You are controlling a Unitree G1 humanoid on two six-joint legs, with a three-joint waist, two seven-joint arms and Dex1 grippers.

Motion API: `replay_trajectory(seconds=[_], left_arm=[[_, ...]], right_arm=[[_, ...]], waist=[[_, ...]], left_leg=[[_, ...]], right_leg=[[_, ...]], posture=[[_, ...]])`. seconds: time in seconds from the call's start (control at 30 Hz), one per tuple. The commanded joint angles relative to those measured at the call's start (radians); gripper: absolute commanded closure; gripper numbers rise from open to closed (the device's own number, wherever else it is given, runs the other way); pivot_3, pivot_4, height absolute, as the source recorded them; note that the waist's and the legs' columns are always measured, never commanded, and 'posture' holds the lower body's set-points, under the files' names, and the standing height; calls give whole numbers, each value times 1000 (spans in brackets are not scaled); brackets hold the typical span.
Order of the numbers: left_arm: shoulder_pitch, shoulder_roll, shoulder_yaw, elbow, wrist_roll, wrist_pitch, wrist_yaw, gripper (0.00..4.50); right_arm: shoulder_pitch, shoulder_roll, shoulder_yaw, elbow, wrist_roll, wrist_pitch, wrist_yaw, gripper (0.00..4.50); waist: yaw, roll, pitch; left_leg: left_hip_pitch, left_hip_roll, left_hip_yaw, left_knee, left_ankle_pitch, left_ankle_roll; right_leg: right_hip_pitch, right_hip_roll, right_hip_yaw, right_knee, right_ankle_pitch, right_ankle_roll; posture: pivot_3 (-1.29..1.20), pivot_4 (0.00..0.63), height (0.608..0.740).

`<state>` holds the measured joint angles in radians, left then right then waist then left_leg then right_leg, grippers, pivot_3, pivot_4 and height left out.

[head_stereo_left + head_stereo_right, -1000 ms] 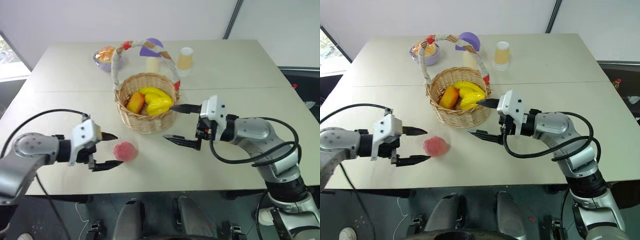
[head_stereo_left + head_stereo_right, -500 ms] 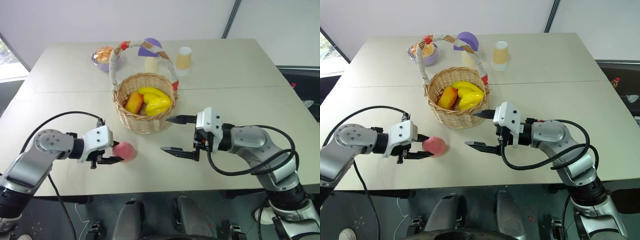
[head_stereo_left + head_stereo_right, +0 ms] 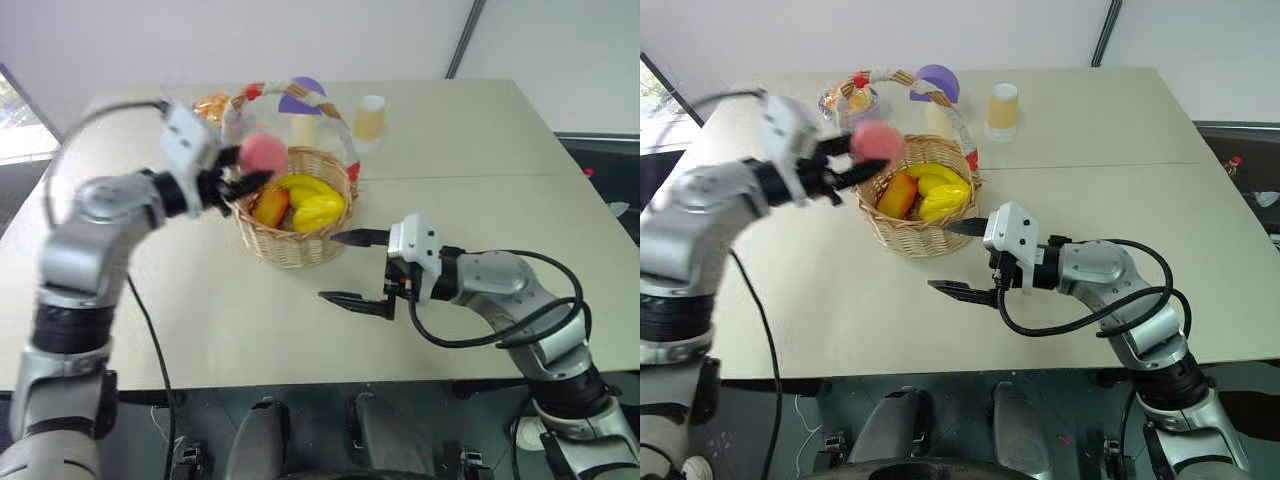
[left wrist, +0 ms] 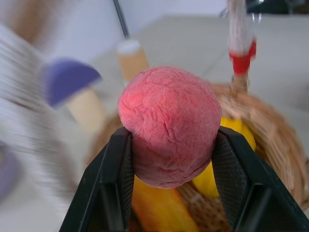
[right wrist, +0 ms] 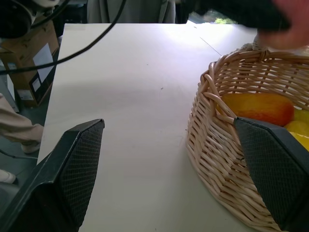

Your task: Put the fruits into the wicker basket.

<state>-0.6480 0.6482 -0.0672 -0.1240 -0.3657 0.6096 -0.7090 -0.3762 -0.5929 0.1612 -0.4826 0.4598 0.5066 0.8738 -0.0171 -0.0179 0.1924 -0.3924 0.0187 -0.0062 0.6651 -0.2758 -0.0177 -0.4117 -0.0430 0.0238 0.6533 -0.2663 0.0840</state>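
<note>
My left gripper point(image 3: 248, 170) is shut on the round pink fruit point(image 3: 263, 153), holding it in the air over the near-left rim of the wicker basket point(image 3: 290, 240). In the left wrist view the pink fruit point(image 4: 169, 126) sits squeezed between both fingers. Inside the basket lie an orange-red fruit point(image 3: 271, 205) and two yellow ones point(image 3: 317, 205). The basket's arched handle point(image 3: 330, 108) rises behind the held fruit. My right gripper point(image 3: 352, 268) stands open just right of the basket, nothing between its fingers.
At the back of the table stand a purple bowl point(image 3: 209, 112) with an orange top, a purple-capped cream mushroom figure point(image 3: 303, 113) and a paper cup point(image 3: 370, 117). The table point(image 3: 480, 140) has bare room to the right and in front of the basket.
My left gripper closed on the pink fruit on the table, then lifted it up and forward to the basket's rim. The right gripper stayed beside the basket.
</note>
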Motion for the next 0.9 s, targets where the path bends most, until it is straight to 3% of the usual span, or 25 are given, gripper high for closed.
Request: replay_trajectory(seconds=[0.03, 0.1, 0.13, 0.27, 0.33, 0.47, 0.6, 0.9], left_arm=[[-38, -4, -12, 37, 57, -74, -14, 1280], [-39, -17, -2, 63, 57, -115, -32, 182], [-34, -24, 13, 62, 47, -150, -48, 77], [-31, -42, 104, 41, -52, -170, -96, 77], [-4, -28, 138, -23, -144, -126, -163, 77], [104, 45, 78, -204, -216, -84, -309, 77], [169, 53, -18, -279, -162, -95, -320, 77], [214, 8, -92, -342, -146, -82, -284, 77]], right_arm=[[-4, -4, -35, -28, -3, -13, -20, 0], [10, -11, -68, -38, 4, 1, -43, 0], [22, -20, -96, -38, 4, 5, -58, 0], [85, -93, -232, -15, 2, 10, -72, 0], [146, -187, -309, 24, -39, -23, -33, 0], [252, -381, -375, 116, -154, -140, 64, 0], [271, -462, -351, 197, -228, -223, 102, 0], [162, -456, -204, 411, -382, -362, 117, 0]], waist=[[0, 0, 0], [4, 0, 0], [5, 0, 0], [8, 0, 0], [9, 0, 0], [5, 0, 0], [0, 0, 0], [2, 0, 0]], left_leg=[[0, 0, 0, 0, 0, 0], [0, 0, 0, 0, 0, 0], [0, 0, 0, 0, 0, 0], [-1, 0, 0, 0, 0, 0], [-1, -1, 0, 0, 0, 0], [0, -2, 1, -1, -1, 1], [3, -1, 2, -1, -1, 1], [2, -1, 2, -1, 0, 1]], right_leg=[[-1, 0, 0, 0, 0, 0], [-1, 0, 0, 0, 0, 0], [-1, 0, 0, 0, 0, 0], [-1, -2, 0, 0, 0, 0], [0, -3, 0, 0, 0, 0], [1, -4, 1, -2, 0, 0], [3, -2, 2, -2, 0, 1], [3, -1, 2, -2, -1, 0]], posture=[[0, 150, 740], [0, 150, 740], [0, 150, 740], [0, 150, 740], [0, 150, 740], [0, 150, 740], [0, 150, 740], [0, 150, 740]])
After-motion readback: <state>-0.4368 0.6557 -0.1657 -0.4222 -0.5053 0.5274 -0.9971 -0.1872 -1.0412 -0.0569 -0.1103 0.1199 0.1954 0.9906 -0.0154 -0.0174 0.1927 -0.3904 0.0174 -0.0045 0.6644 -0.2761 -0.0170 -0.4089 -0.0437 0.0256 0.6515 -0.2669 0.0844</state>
